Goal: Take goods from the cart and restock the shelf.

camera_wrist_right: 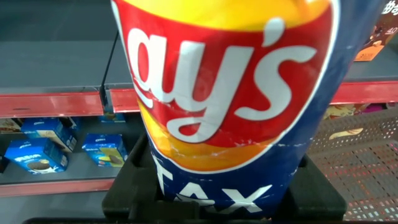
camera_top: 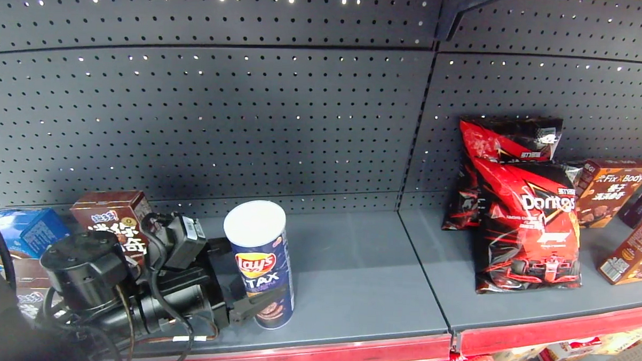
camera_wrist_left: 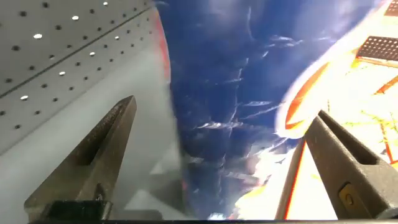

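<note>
On grey shelf point(camera_top: 349, 288), left of middle: chip can point(camera_top: 262, 264) stands upright, white lid up, near a brown box point(camera_top: 114, 218).

Left gripper point(camera_wrist_left: 225, 112) straddles the can's lower half, jaws spread wide, holding nothing. In the wrist view one finger point(camera_wrist_left: 93, 162) is clear of the can wall, with shelf showing between them. The other lies close along the opposite side; contact there uncertain.

Handling, by judgement:
- Light cardboard tube, stiff round the body, but dents if pinched hard.
- Glossy wrap, likely slick.
- Tall and narrow, so a sideways nudge could tip it.
- Best hold is across the body at mid-height or lower, never the lid.

Second chip can point(camera_wrist_right: 230, 112) sits hard against the right gripper point(camera_wrist_right: 224, 208). That one grips it.
</note>
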Controlling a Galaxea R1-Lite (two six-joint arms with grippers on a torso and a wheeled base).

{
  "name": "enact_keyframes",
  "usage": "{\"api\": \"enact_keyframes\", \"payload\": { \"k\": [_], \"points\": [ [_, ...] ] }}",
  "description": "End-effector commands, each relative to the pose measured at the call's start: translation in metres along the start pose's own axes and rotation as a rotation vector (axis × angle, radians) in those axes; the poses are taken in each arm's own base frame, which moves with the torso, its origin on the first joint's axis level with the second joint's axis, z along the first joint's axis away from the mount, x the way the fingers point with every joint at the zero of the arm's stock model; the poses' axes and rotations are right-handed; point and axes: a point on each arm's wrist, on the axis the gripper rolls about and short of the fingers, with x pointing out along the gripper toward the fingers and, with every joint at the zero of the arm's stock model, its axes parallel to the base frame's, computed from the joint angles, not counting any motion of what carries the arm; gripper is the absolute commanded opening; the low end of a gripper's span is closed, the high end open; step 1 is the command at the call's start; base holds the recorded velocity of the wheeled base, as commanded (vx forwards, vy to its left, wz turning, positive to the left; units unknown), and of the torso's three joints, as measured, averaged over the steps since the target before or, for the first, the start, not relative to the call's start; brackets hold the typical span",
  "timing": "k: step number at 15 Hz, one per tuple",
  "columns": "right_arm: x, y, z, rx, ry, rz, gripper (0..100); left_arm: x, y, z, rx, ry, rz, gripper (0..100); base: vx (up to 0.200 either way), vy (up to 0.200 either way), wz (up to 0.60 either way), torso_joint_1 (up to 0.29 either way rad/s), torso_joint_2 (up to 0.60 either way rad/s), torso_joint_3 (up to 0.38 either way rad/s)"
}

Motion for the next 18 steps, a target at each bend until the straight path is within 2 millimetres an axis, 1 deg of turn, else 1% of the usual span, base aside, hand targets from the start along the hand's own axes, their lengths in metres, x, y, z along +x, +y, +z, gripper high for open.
{"api": "enact_keyframes", "payload": {
  "k": [1,4,8,11,12,13,15,18],
  "points": [
    [0.0,0.0,-0.001,-0.001,0.002,0.001,0,-0.011,0.0,0.008,0.015,-0.021,0.026,100,0.0,0.0,0.0,0.0,0.0,0.0],
    [0.001,0.0,-0.004,0.0,0.011,0.003,0,-0.024,-0.006,0.016,0.026,-0.04,0.038,100,0.0,0.0,0.0,0.0,0.0,0.0],
    [0.001,0.0,-0.004,0.0,0.011,0.002,0,-0.043,-0.013,0.021,0.034,-0.046,0.069,100,0.0,0.0,0.0,0.0,0.0,0.0],
    [0.002,0.0,-0.007,0.001,0.022,0.001,0,-0.073,-0.03,0.032,0.06,-0.089,0.111,100,0.0,0.0,0.0,0.0,0.0,0.0],
    [0.002,0.0,-0.007,0.001,0.022,0.001,0,-0.073,-0.03,0.032,0.061,-0.09,0.112,100,0.0,0.0,0.0,0.0,0.0,0.0],
    [0.001,0.0,-0.008,0.001,0.013,-0.003,0,-0.093,-0.037,0.049,0.078,-0.168,0.169,100,0.0,0.0,0.0,0.0,0.0,0.0],
    [0.0,0.001,-0.012,0.001,0.019,-0.006,0,-0.109,-0.045,0.061,0.067,-0.209,0.258,100,0.0,0.0,0.0,0.0,0.0,0.0],
    [-0.001,0.001,-0.011,0.001,0.016,-0.009,0,-0.137,-0.057,0.071,0.052,-0.197,0.455,100,0.0,0.0,0.0,0.0,0.0,0.0]
  ]
}}
